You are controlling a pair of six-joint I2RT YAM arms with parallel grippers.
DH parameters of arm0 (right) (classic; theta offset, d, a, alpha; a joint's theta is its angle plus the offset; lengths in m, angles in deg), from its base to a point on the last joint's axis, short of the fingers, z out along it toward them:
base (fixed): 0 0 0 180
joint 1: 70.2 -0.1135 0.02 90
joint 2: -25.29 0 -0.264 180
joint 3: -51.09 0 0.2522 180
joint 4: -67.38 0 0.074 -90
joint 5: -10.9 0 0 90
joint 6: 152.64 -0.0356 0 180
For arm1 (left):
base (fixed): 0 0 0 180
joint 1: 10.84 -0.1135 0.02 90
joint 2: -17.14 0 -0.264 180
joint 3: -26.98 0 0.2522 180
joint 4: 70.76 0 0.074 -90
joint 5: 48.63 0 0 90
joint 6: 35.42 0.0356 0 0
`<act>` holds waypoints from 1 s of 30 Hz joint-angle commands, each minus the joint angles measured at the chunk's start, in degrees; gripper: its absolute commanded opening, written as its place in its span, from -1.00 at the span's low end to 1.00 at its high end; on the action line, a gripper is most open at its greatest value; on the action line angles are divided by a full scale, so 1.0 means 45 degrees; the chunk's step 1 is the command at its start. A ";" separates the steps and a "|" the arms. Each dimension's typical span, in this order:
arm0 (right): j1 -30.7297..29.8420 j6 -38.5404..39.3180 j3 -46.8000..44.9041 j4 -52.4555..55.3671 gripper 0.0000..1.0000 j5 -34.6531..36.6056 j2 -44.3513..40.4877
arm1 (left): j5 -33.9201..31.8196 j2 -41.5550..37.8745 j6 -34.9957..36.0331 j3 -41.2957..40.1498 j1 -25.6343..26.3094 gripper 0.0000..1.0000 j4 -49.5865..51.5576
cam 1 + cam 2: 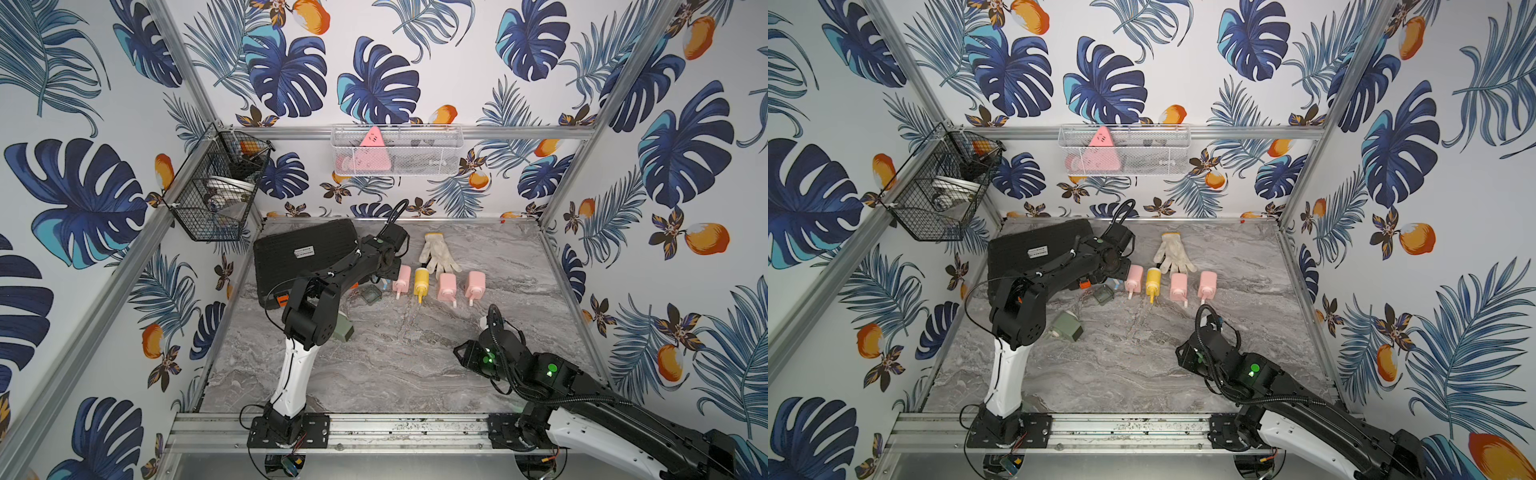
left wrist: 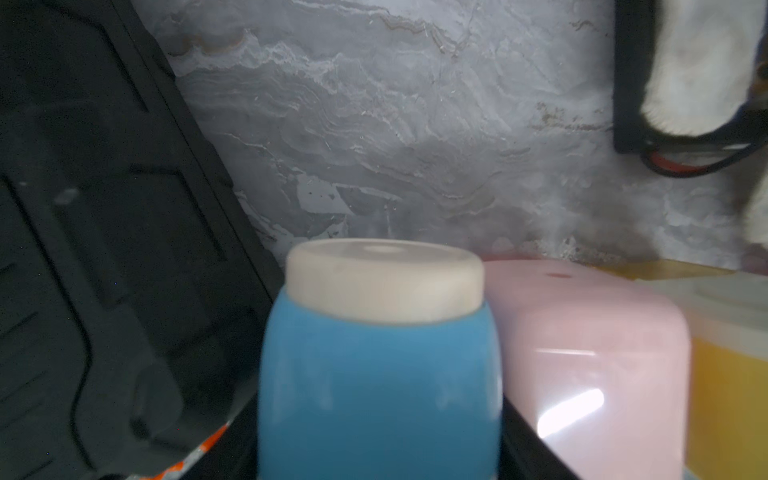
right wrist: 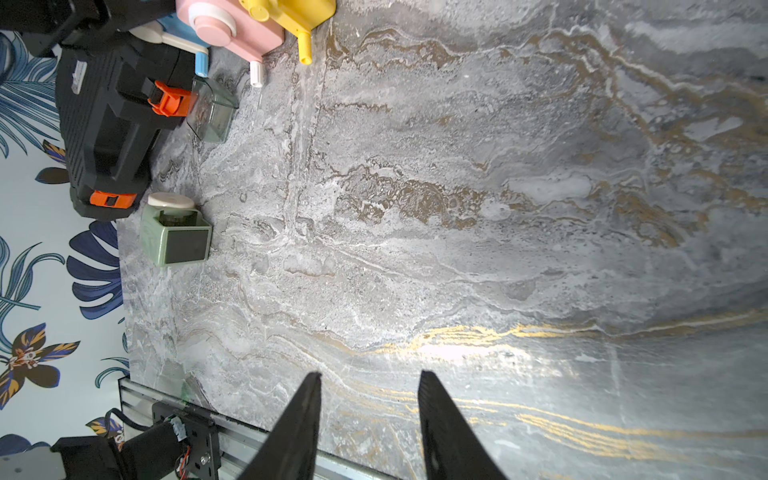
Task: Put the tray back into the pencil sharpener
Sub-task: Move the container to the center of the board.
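Matt green plastic sharpener (image 3: 174,239), clear plastic tray (image 3: 212,110), marble-look table (image 3: 457,208)

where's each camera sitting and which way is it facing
top views: high at the front, looking down at the table; left arm and right arm show
left wrist: on left arm, close on a blue sharpener; jaws unclear
right wrist: on right arm, facing across the table to the green sharpener and tray; right gripper open
shared: top views show that sharpener and tray too
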 commanded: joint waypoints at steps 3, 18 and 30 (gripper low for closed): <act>0.0049 0.0092 0.0048 -0.0078 -0.17 0.0002 0.0052 | -0.0364 -0.0707 -0.0028 -0.1090 -0.0024 -1.00 -0.0245; 0.0070 0.0051 -0.0074 -0.0110 -0.17 -0.0137 -0.0261 | -0.0648 -0.2520 -0.0145 -0.3050 -0.0019 -1.00 0.0013; 0.0082 0.0078 0.0024 0.0074 -0.18 -0.0087 -0.0301 | -0.0240 -0.0827 -0.0203 -0.1064 -0.0018 -1.00 0.0079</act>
